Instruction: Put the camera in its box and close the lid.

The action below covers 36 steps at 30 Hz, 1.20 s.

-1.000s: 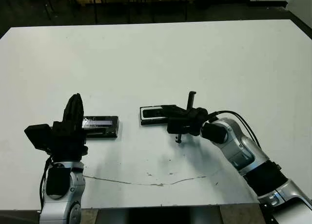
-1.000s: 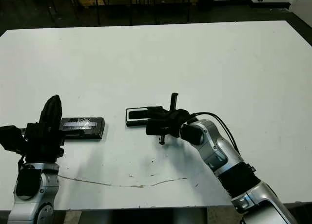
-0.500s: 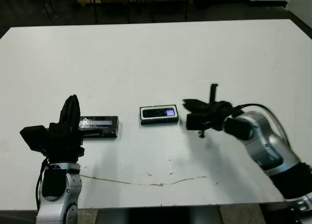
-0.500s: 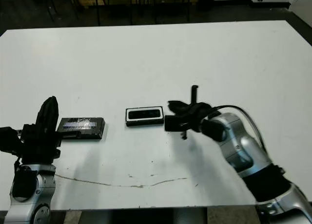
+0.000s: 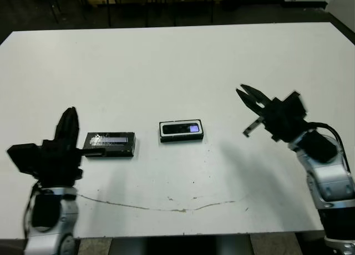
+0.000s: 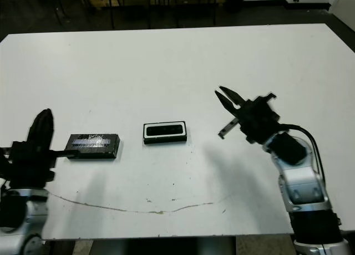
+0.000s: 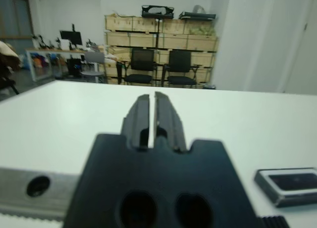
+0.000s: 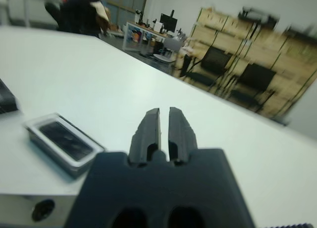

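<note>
One of the two steps looks done: the camera (image 5: 184, 128), its small bluish screen showing, lies inside the box (image 5: 181, 131), which sits near the middle of the white counter (image 5: 177, 66). What is left, by my reading, is the closing. The lid (image 5: 110, 143), a flat black slab with a silvery label strip, lies on the counter to the robot's left of the box, apart from it and not yet placed on top.

The left hand (image 7: 152, 120) hovers just beside the lid's outer end; in its wrist view the two fingers stand nearly together with only a slit between them, holding nothing. The right hand (image 8: 164, 127) is raised well to the right of the box, clear of it; its wrist view likewise shows the fingers narrow and empty, though in the head views they seem a little more spread.

The left hand is the nearer one to fetch the lid, and it would need to spread its fingers first.
</note>
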Each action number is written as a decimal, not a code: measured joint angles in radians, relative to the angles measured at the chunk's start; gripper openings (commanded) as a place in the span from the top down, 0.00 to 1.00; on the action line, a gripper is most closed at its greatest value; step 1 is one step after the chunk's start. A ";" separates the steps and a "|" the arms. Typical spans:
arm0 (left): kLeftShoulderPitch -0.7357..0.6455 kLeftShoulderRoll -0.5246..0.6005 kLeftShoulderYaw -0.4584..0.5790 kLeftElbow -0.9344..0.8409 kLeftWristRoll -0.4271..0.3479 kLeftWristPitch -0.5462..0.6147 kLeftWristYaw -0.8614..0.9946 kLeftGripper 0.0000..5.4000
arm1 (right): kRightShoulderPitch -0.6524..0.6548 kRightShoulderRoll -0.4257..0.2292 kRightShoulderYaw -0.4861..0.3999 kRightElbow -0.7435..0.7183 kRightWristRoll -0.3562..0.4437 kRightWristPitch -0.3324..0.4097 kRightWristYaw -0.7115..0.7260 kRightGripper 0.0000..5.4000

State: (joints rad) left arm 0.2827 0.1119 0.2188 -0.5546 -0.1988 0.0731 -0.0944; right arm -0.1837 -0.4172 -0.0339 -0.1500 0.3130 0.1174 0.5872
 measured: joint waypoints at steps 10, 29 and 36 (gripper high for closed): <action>-0.055 0.561 0.182 0.036 -0.075 0.061 -0.475 0.78 | -0.013 -0.025 -0.127 0.022 0.290 0.334 0.056 1.00; -0.552 0.783 -0.172 0.443 -0.208 0.233 -1.109 0.12 | -0.086 -0.023 -0.159 0.151 0.275 0.364 0.064 1.00; -0.718 0.789 -0.295 0.652 -0.133 0.161 -1.279 0.00 | -0.081 -0.022 -0.159 0.125 0.256 0.388 0.016 1.00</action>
State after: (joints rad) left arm -0.4357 0.9007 -0.0759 0.0973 -0.3318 0.2345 -1.3733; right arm -0.2646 -0.4391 -0.1929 -0.0252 0.5693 0.5055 0.6035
